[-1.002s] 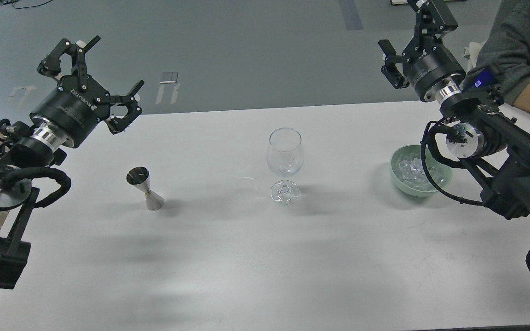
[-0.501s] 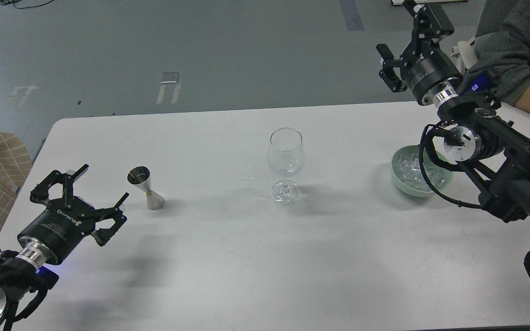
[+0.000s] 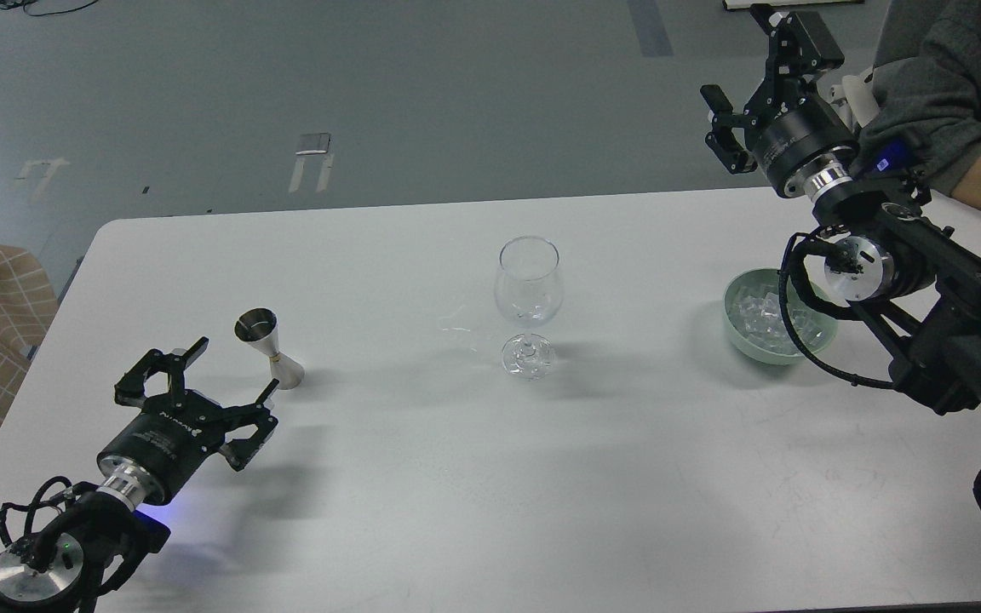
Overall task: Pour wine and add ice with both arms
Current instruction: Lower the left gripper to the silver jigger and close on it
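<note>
Since the wine is clear and there is little of it, none can be made out, though it is presumably in the steel measuring cup [image 3: 268, 350] standing upright on the worktop [image 3: 422, 502]. That cup sits well left of the stemmed glass [image 3: 527, 306], whose bowl looks empty. The ice [image 3: 763, 317] lies as a heap of clear cubes in a pale green bowl [image 3: 742, 340] toward the right edge, well apart from the glass.

Left tool [image 3: 220, 393] hangs low just beside the measuring cup, fingers spread wide and holding nothing. Right tool [image 3: 750, 94] is raised beyond the far edge of the worktop, above and behind the bowl; it too looks spread and empty. A grey-sleeved arm [image 3: 937, 94] of a person is close beside that wrist.

Risks, as I judge them: the measuring cup is narrow-waisted and top-heavy (an hourglass shape), so a finger brushing it off-centre could tip it and spill what little it holds. A tilted carry would do the same. The glass, tall on a small foot, could topple if knocked during pouring. Wet cubes may slip from the fingers.
</note>
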Motion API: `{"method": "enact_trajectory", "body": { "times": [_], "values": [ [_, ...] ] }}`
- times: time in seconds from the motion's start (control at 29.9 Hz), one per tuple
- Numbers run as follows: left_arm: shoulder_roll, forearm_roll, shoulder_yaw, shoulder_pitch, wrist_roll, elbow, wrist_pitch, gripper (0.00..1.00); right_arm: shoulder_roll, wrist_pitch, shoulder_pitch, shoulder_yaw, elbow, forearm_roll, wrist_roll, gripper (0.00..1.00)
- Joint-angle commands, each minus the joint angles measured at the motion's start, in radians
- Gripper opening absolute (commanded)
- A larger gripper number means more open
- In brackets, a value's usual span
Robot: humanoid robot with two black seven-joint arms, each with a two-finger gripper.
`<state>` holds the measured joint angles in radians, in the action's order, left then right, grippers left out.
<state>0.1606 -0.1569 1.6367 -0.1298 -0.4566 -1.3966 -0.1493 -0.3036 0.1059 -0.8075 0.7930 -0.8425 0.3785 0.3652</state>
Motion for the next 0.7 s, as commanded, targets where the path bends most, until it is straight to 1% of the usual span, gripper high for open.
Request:
{"method": "enact_trajectory", "body": {
  "times": [0.0,0.2,0.33,0.4,0.5,0.57,0.67],
  "values": [
    [-0.004,-0.026,-0.008,0.036,0.001,0.065,-0.001,0.94,0.003,0.000,0.008,0.000,0.000,0.000,0.000,1.00],
    [-0.006,-0.026,-0.009,0.087,0.016,0.160,-0.006,0.94,0.001,0.000,0.010,0.000,0.000,0.005,0.000,1.00],
    [-0.006,-0.026,-0.009,0.114,0.018,0.182,-0.006,0.94,0.005,0.000,0.014,0.000,0.002,0.010,0.000,1.00],
    [-0.006,-0.026,-0.009,0.143,0.032,0.209,-0.004,0.94,0.006,0.000,0.014,0.000,0.002,0.011,0.000,1.00],
    [-0.006,-0.026,-0.009,0.163,0.045,0.235,-0.004,0.91,0.008,0.000,0.016,0.000,0.002,0.011,0.000,1.00],
    [-0.007,-0.027,-0.011,0.177,0.047,0.245,-0.003,0.84,0.008,0.000,0.018,0.000,0.002,0.013,0.000,1.00],
    [-0.006,-0.026,-0.034,0.179,0.045,0.246,-0.010,0.83,0.006,0.000,0.019,0.000,0.002,0.013,0.000,1.00]
  ]
}}
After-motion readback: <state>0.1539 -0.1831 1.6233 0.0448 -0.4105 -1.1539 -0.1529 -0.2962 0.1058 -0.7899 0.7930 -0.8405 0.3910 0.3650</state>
